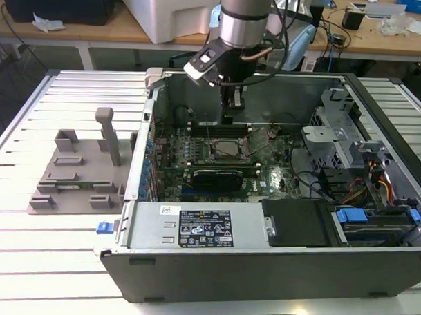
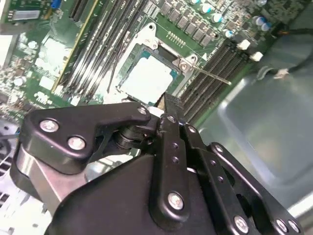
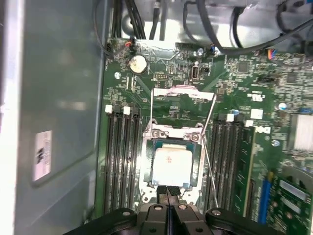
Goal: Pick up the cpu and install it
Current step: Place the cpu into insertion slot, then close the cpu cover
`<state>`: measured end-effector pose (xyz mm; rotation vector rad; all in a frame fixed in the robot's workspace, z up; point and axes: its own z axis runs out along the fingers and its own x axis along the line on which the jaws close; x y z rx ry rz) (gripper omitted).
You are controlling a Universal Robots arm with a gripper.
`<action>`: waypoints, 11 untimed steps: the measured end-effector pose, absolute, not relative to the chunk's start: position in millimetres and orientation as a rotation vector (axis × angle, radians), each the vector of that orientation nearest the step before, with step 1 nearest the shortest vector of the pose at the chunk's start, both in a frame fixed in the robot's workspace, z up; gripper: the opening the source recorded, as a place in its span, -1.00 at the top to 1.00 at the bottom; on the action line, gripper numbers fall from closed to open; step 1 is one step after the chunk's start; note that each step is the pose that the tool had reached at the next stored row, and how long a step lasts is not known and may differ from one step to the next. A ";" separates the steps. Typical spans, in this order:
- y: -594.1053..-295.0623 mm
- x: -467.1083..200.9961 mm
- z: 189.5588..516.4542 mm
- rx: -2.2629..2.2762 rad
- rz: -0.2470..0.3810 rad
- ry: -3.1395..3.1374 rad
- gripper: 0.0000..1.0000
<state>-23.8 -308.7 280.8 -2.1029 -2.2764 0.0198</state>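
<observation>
Gripper (image 1: 232,118) low over the socket (image 1: 228,150), cpu (image 3: 171,164) lying in it.
In the exterior view, the arm reaches down into the open computer case (image 1: 262,263), above the motherboard. In the second wrist view, the cpu lies flat inside the socket frame, with the black fingers (image 2: 168,110) pressed together just beside its edge, pinching nothing. In the first wrist view, the closed tips sit at the cpu's rim and the load plate (image 3: 183,94) stands swung open.
</observation>
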 end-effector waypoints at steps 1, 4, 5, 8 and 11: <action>-308.6 -23.8 285.4 -2.103 0.020 -2.276 0.79; -308.7 -23.8 299.9 -2.102 0.018 -2.276 0.79; -308.6 -23.8 299.9 -2.102 0.018 -2.276 0.79; -308.7 -23.8 300.0 -2.102 0.018 -2.276 0.79; -308.7 -23.8 300.0 -2.102 0.018 -2.275 0.79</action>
